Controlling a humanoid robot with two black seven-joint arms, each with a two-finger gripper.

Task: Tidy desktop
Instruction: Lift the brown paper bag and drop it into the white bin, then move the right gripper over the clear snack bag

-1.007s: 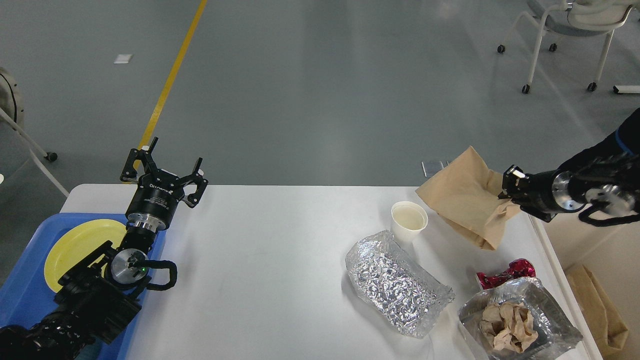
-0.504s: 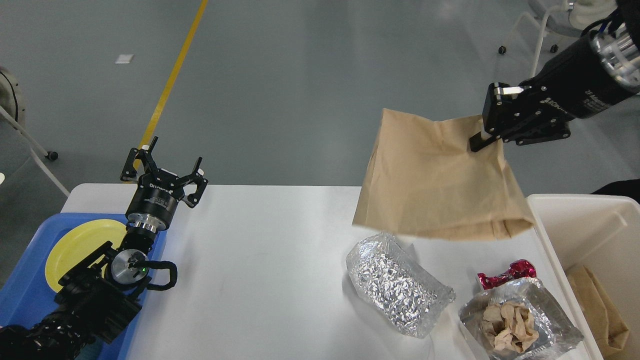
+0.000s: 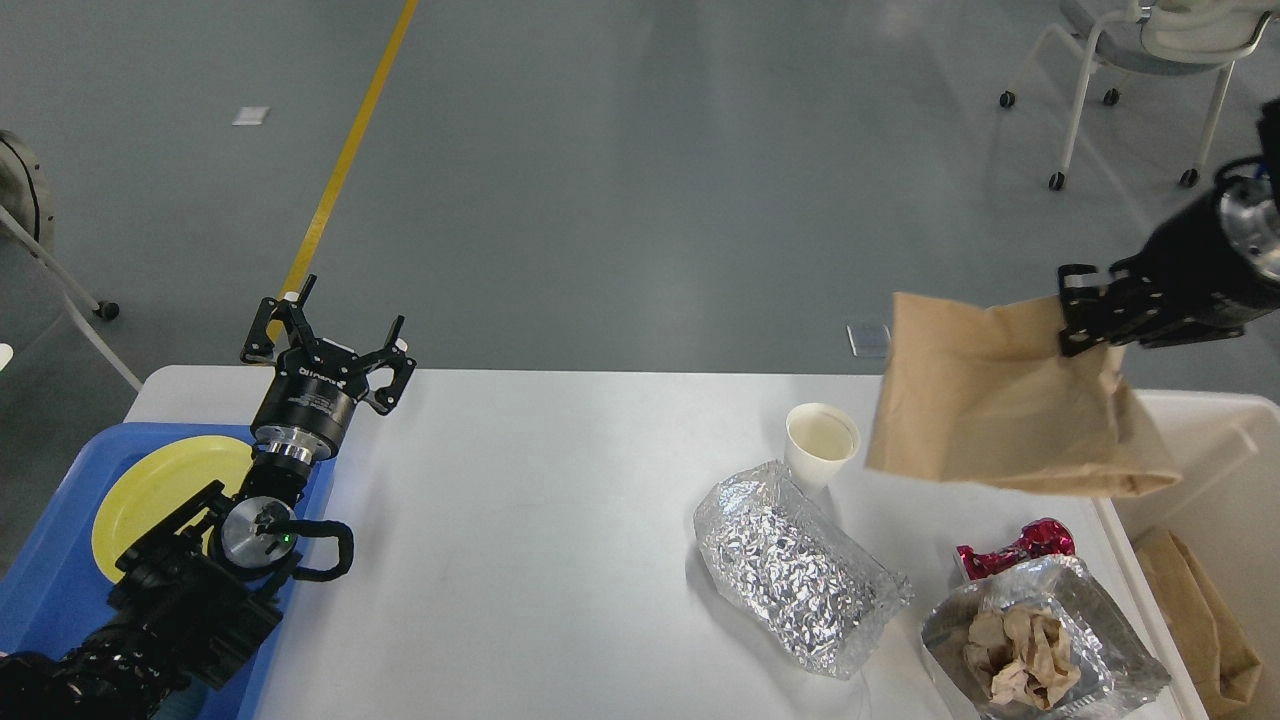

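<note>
1. Above the right edge of the desktop (image 3: 520,520), the right gripper (image 3: 1085,320) pinches the top corner of a brown paper bag (image 3: 1000,410), which hangs clear of the surface and partly over the cream bin (image 3: 1200,440) standing just beside the table.
2. At the left edge, the left gripper (image 3: 330,345) hovers with fingers spread wide and nothing between them, above a blue tray (image 3: 50,590) that carries a yellow plate (image 3: 150,490).
3. Clutter sits only toward the right end: a paper cup (image 3: 820,440), a crumpled foil pouch (image 3: 800,570), a red wrapper (image 3: 1010,548) and, at the near right corner, a foil container (image 3: 1040,640) holding wadded brown paper.
4. Judged by its sag, the bag is light, limp and likely empty; a pinch on a rim or corner should suffice.
5. Foil items probably crush easily and suit a gentle grip on a folded edge; the cup may hold liquid, though the view is too small to tell, so it should be kept upright.
6. Smooth and white, the tabletop lies bare through its middle; beyond it stretch a grey floor with a yellow line (image 3: 340,170) and a wheeled chair (image 3: 1140,60).
</note>
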